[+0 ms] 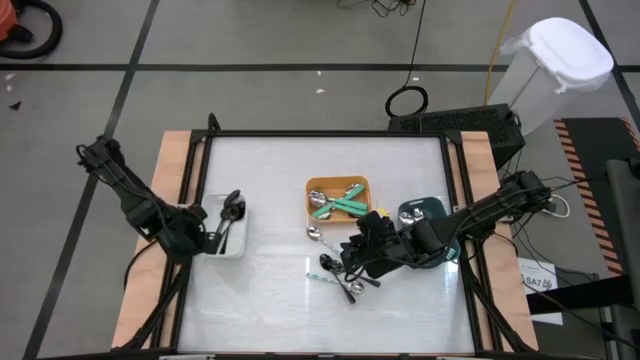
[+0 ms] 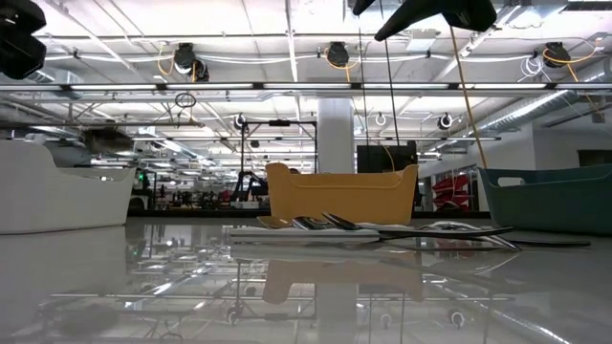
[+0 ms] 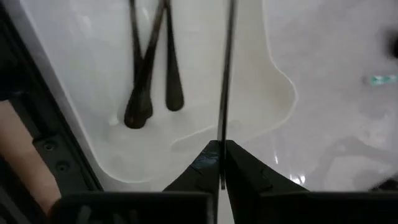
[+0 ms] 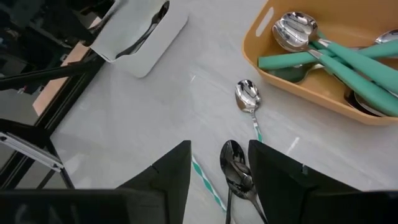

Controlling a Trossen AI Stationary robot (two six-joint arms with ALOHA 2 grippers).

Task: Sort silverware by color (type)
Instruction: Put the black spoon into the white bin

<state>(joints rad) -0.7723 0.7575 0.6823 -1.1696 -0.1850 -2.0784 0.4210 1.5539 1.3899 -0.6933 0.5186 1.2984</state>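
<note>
Your worktop [image 1: 270, 290] is a pale glossy sheet in a dark frame, with wooden strips along its left and right edges; three bins stand on it; the white bin [image 1: 226, 243] lies near the left edge, the orange bin [image 1: 337, 184] sits near the middle, and the dark teal bin [image 1: 425, 209] sits toward the right edge, partly under the right arm.

Your left gripper [image 3: 221, 163] hangs over the white bin; its fingers are pressed together on the thin dark handle of a black utensil [image 3: 226, 74], which runs straight out from the tips over the bin; three more black utensils [image 3: 149, 68] lie inside that bin, their handles crossing.

Your right gripper [image 4: 219, 163] hovers well above the worktop between the orange bin and the near edge; its fingers stand apart and grip nothing; black spoon heads lie on the worktop between them, and a teal handle [image 4: 207, 180] lies just beside them.

The orange bin holds the teal-handled spoons [image 4: 339, 59], silver bowls toward both ends; one loose spoon [image 4: 247, 96] with a silver head and teal handle lies on the worktop just outside that bin; the other loose silverware [image 1: 340, 277] lies in a small cluster near the right gripper.
</note>
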